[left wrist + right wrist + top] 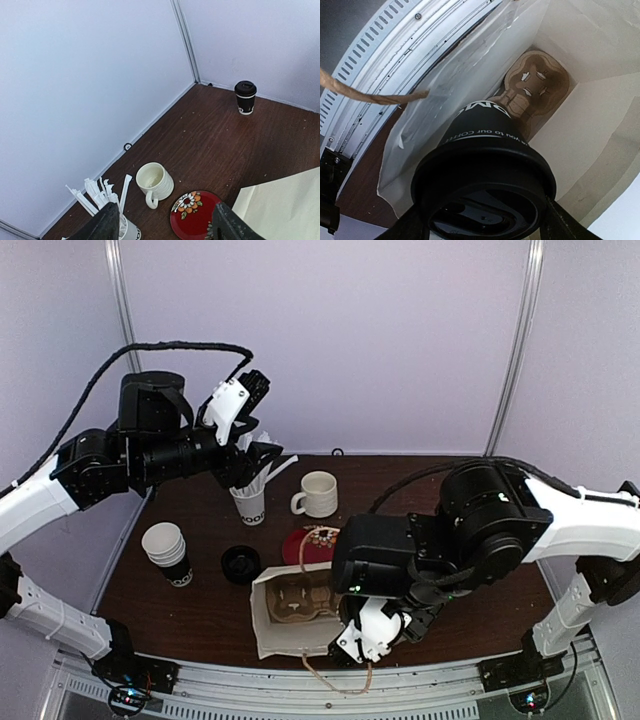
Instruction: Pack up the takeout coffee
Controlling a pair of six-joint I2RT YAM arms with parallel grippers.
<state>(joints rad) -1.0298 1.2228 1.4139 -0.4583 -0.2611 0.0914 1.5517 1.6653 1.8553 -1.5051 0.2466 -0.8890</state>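
Observation:
My right gripper [482,220] is shut on a black lidded coffee cup [485,165] with white lettering. It holds the cup upright in the mouth of an open white paper bag [600,125], above a brown cardboard cup carrier [535,85] at the bag's bottom. In the top view this gripper [372,628] hangs over the bag [270,615] and hides the cup. A second black lidded cup [245,96] stands at the table's far corner by the wall. My left gripper [165,230] is open and empty, raised above the straw cup [107,210].
A cream mug [318,493], a white cup of straws [249,502], a red flowered plate [305,543], a loose black lid [241,564] and a stack of white cups [167,552] stand left of centre. The bag's twine handle [335,680] hangs over the front rail.

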